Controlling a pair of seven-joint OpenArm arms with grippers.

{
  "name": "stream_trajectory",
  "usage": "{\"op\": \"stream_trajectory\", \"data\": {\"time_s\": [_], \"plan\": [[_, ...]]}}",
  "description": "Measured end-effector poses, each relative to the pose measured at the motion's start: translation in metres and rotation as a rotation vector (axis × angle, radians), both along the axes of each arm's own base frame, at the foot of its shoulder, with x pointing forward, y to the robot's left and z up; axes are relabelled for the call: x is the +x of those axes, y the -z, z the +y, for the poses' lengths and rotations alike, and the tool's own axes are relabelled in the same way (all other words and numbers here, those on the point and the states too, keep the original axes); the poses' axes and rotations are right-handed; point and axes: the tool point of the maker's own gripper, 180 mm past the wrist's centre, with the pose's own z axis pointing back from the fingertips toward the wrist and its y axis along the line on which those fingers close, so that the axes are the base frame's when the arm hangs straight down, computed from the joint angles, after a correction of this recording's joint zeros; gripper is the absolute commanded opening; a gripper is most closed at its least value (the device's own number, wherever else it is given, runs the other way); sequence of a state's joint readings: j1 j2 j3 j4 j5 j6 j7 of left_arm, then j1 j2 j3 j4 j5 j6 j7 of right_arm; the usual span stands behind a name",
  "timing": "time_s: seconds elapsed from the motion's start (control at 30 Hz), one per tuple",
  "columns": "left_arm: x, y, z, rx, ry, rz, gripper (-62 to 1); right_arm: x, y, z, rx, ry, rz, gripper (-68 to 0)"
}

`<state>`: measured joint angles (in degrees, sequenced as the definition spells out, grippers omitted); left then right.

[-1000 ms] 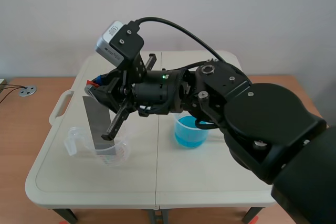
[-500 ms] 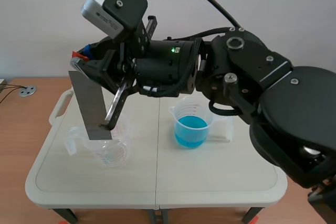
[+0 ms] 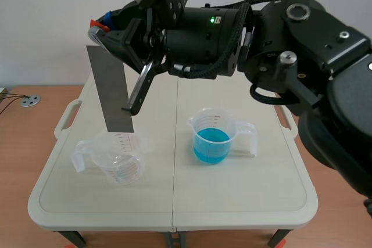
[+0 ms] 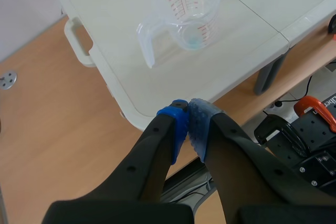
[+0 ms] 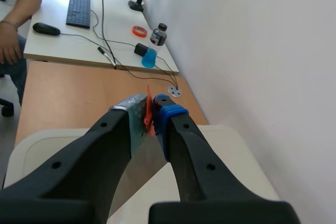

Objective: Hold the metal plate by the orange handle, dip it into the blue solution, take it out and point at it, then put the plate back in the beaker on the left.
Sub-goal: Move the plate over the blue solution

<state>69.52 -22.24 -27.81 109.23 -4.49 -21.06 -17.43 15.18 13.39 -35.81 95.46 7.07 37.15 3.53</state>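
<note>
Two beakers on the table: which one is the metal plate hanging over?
The clear beaker on the left: the metal plate's lower edge hangs just above its rim. The other beaker, holding blue solution, stands off to the right.

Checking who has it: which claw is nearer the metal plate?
Right. The right claw is shut on the orange handle of the metal plate, above the table; the left claw is shut on nothing beyond the table's edge.

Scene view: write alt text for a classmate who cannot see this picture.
The right gripper, coming in from the right, holds a grey metal plate by its orange handle, hanging tilted just over a clear beaker. A beaker of blue solution stands beside it on the white table.
</note>
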Motion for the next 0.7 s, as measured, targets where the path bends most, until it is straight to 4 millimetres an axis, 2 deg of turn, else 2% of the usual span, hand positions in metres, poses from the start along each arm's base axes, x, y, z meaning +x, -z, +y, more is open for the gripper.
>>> {"op": "stream_trajectory", "data": {"time_s": [0.17, 0.47, 0.7], "plan": [[0.000, 0.000, 0.000, 0.000, 0.000, 0.000, -57.8, 0.006, -0.014, -0.018, 0.000, 0.035, -0.041, -66.3], [0.002, -0.004, -0.002, -0.013, 0.007, -0.020, -57.8, 0.018, -0.021, -0.059, -0.012, 0.075, -0.033, -66.3], [0.029, -0.019, -0.009, -0.038, 0.039, -0.117, -57.8, 0.026, -0.025, -0.091, -0.028, 0.107, -0.021, -66.2]]}}
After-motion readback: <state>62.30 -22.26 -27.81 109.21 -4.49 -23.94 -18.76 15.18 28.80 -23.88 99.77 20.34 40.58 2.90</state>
